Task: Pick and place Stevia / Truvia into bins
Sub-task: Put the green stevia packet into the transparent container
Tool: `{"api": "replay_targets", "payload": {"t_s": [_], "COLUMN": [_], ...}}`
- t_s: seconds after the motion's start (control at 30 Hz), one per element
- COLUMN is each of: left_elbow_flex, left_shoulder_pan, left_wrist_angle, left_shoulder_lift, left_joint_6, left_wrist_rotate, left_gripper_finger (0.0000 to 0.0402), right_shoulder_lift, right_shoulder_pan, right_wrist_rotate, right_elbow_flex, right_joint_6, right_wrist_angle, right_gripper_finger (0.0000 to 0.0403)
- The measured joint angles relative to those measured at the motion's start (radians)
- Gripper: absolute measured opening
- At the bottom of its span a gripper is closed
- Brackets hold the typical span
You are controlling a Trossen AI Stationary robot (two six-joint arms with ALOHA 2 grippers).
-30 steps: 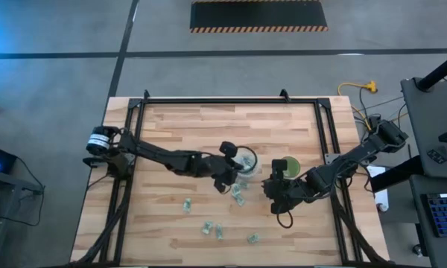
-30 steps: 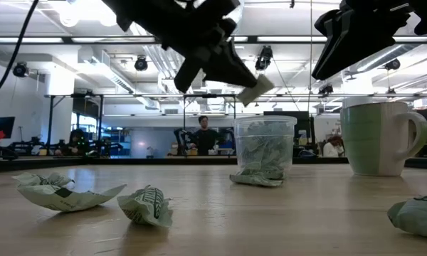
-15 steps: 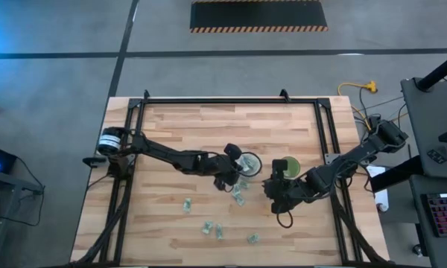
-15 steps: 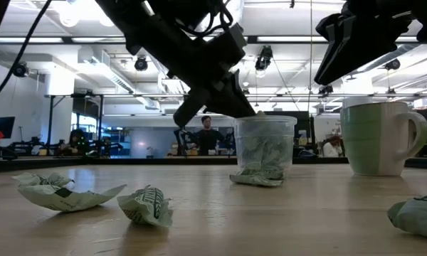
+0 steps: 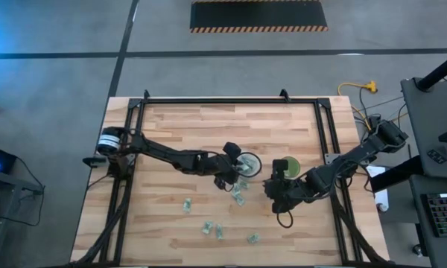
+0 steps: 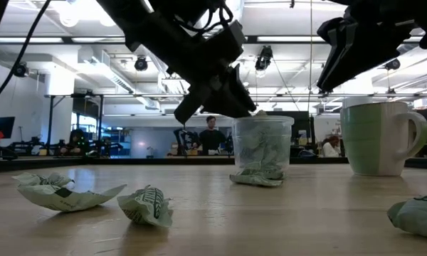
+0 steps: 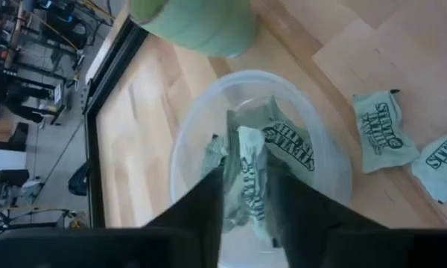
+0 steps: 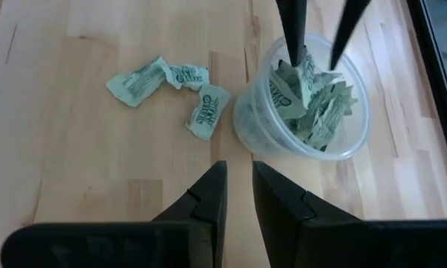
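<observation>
A clear plastic cup [image 5: 246, 164] stands mid-table and holds several green-and-white sachets [image 8: 313, 97]. A green cup [image 5: 286, 167] stands just to its right. My left gripper [image 5: 238, 167] reaches over the clear cup's mouth [image 7: 261, 82], fingers pointing down into it, opening to let go of one sachet [image 7: 247, 179]. My right gripper [image 5: 271, 186] hovers shut and empty near the green cup, on its near-left side, above the table. Loose sachets [image 5: 239, 196] [image 5: 186, 205] lie flat on the wood nearer the front edge. My left gripper has a sachet between its two fingers [image 7: 208, 208], which come from above and slant down into the clear cup. The sachet's printed face [image 7: 250, 186] fills the gap between them. Its free end [image 7: 242, 145] hangs in the cup, among the sachets there.
More sachets lie near the front edge [image 5: 211, 228] [image 5: 252, 238]. One lies against the clear cup's foot [image 6: 256, 178]. The black frame rail [image 5: 208, 100] runs round the table. People show far off in the room behind [image 6: 211, 135].
My left gripper has gone down and a little toward the table's right edge. It has carried the sachet from above the clear cup down to the cup's mouth. My right gripper has kept still.
</observation>
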Motion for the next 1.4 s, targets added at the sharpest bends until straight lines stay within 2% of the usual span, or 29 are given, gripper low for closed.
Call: {"api": "replay_targets", "payload": {"t_s": [0.2, 0.37, 0.47, 0.73, 0.87, 1.0, 1.17, 1.4], "left_elbow_flex": [0.000, 0.000, -0.001, -0.060, -0.114, -0.154, -0.184, -0.204], "left_shoulder_pan": [-0.007, -0.018, -0.032, -0.113, -0.164, -0.198, -0.200, -0.203], "left_wrist_angle": [0.000, 0.003, -0.073, -0.365, -0.401, -0.405, -0.417, -0.435], "left_shoulder_lift": [-0.053, -0.113, -0.161, -0.265, -0.284, -0.286, -0.311, -0.356], "left_joint_6": [-0.047, -0.079, -0.204, -0.613, -0.733, -0.769, -0.758, -0.782], "left_wrist_rotate": [-0.029, -0.053, -0.080, -0.080, -0.086, -0.109, -0.167, -0.168], "left_gripper_finger": [0.0159, 0.0184, 0.0187, 0.0187, 0.0187, 0.0187, 0.0187, 0.0187], "right_shoulder_lift": [0.000, 0.000, 0.000, 0.000, 0.011, 0.077, 0.198, 0.330], "right_shoulder_pan": [0.000, 0.000, 0.000, -0.009, -0.017, -0.016, -0.016, -0.019], "right_wrist_rotate": [0.000, 0.000, -0.002, -0.108, -0.106, -0.092, -0.077, 0.047], "right_elbow_flex": [-0.011, -0.012, -0.024, -0.146, -0.176, -0.180, -0.152, -0.110], "right_joint_6": [-0.002, 0.002, 0.014, -0.088, 0.049, 0.167, 0.199, 0.210], "right_wrist_angle": [0.002, 0.012, 0.068, 0.454, 0.532, 0.553, 0.590, 0.583], "right_gripper_finger": [0.0057, 0.0057, 0.0057, 0.0057, 0.0056, 0.0056, 0.0056, 0.0056]}}
